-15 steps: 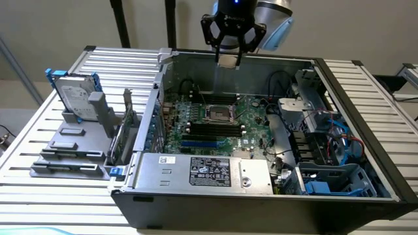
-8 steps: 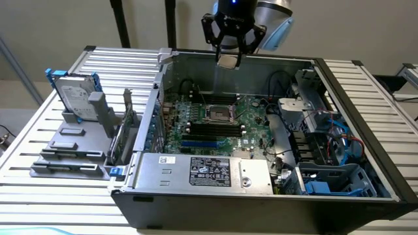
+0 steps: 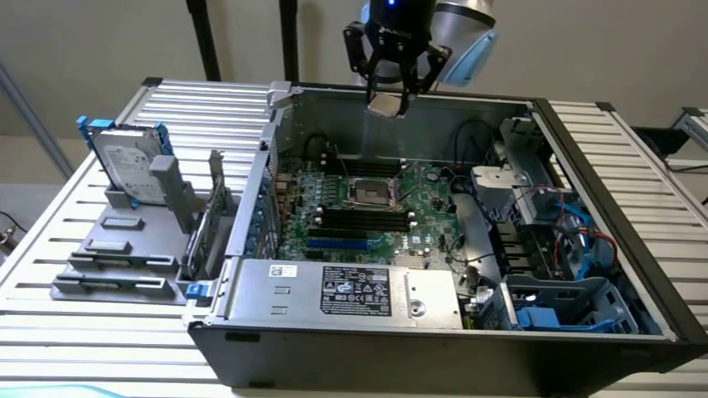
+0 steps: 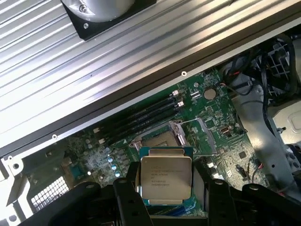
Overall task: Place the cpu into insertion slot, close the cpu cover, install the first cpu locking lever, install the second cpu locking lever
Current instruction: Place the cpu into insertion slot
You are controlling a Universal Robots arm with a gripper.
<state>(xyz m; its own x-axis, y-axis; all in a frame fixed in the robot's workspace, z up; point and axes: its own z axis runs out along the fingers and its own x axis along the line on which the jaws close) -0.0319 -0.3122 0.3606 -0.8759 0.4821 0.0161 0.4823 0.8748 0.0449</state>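
A: While the arm [image 3: 459, 29] reaches down from above the far wall of the open computer case [image 3: 443, 356], how does its hand [image 3: 390, 98] stand?

B: It points straight down, with its dark fingers [image 3: 356, 50] drawn in on the cpu [image 3: 387, 105]. The chip is pinched by two opposite edges at the fingertips, and it tilts a little in the exterior view.

A: And where is the cpu compared with the board?

B: It is in the air, well above the green circuit board [image 3: 426, 199] and clear of it. The insertion slot [image 3: 370, 192] sits near the middle of the board, a dark square with a thin metal rim. In the wrist view the pale top of the chip faces the camera, and the slot shows just beyond the chip's edge.

A: What crowds the slot?

B: The long black memory slots [image 3: 354, 220] lie just beside it. The case walls ring the board on every side. A grey power supply [image 3: 343, 290] fills the near end, and blue cables [image 3: 569, 220] bunch up on the exterior view's right.

A: Anything outside the case?

B: A hard drive [image 3: 124, 162] stands upright in a grey holder on the slatted counter [image 3: 199, 99], on the exterior view's left and well apart from the hand.
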